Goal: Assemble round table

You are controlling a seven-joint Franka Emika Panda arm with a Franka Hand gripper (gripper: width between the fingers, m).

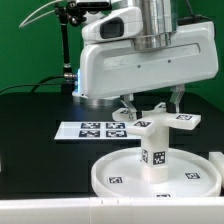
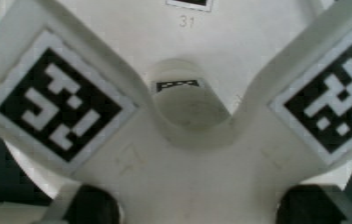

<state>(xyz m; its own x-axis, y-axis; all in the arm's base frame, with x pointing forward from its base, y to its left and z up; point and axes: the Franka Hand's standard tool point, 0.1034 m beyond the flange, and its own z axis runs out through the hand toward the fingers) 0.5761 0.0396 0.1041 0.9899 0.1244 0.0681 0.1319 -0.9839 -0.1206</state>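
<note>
Wrist view: cross-shaped foot (image 2: 176, 110) fills frame; hand (image 1: 150, 102) closure unclear, fingertips hidden.

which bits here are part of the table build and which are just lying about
Part of the build: round disc; leg standing upright on it; cross-shaped foot on top of the leg, under the gripper.

Just there: marker board on the black table.

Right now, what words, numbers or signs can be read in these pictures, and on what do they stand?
"31": under a tag on the round disc, wrist view.
Small dark mark at the foot's centre: too blurred to read.
Square tags on the foot, leg, disc and marker board: patterns, no words.
</note>
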